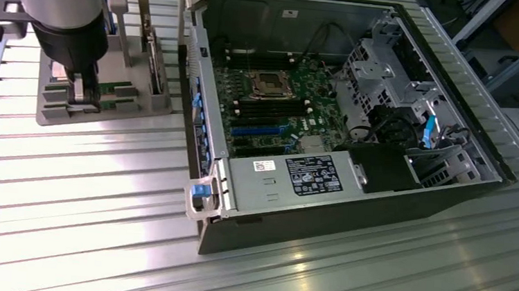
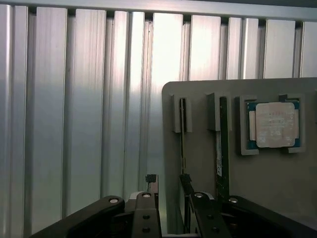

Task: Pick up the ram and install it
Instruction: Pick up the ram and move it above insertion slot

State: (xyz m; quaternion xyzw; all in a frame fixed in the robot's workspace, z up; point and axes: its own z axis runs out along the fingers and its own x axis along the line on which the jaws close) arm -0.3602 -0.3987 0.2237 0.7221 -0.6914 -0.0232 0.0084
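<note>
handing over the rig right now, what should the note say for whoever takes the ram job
Gripper: open, low at the grey tray, with the ram not yet between the jaws. Whether it touches the stick is unclear.
Things: the ram stands on edge in its tray slot. The second stick is in the next slot, and the processor is in its holder beyond that. The open computer case lies to the exterior view's right of the tray. Its memory slots look empty.
Done: the gripper is near the ram.
Left: the ram is not yet picked up or installed.
</note>
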